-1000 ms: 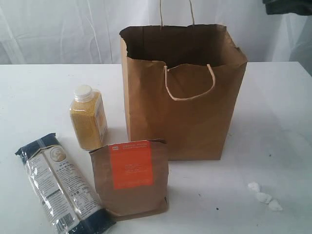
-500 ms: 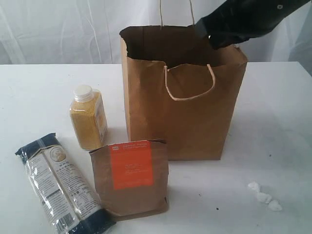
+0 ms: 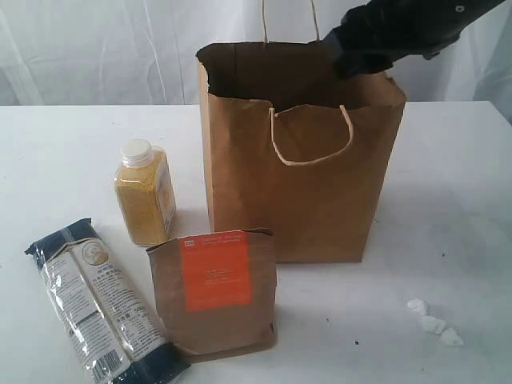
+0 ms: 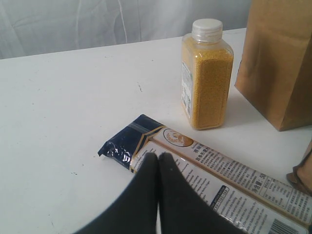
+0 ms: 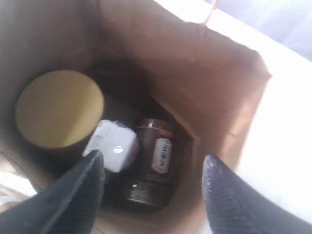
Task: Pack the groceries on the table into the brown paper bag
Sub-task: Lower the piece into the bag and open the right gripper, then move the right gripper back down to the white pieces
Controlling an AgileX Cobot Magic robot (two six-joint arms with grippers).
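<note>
The tall brown kraft paper bag (image 3: 304, 184) with white cord handles stands upright on the white tabletop (image 3: 64, 152). The black right arm (image 3: 400, 28) is positioned over the bag's mouth. One second earlier it was clear of the bag, with only a dark edge visible at the upper right corner. Half a second earlier it was already at the rim, and its tip is now marginally higher.

The right gripper (image 5: 152, 158) is seen with its jaws set well apart and nothing between them. Below it, on the bag floor, a gold-lidded jar (image 5: 58, 109), a small white packet (image 5: 113, 146) and a dark cylindrical can (image 5: 151, 170) lying on its side are visible.

The left gripper (image 4: 158, 158) is pressed together, empty, held back from the long clear-and-navy noodle packet (image 4: 219, 180).

The yellow-grain bottle with white cap (image 3: 146, 196), the noodle packet and the brown orange-labelled pouch (image 3: 214, 292) remain on the tabletop outside the bag, unmoved. Small white crumpled scraps (image 3: 434, 324) lie to the bag's right.
</note>
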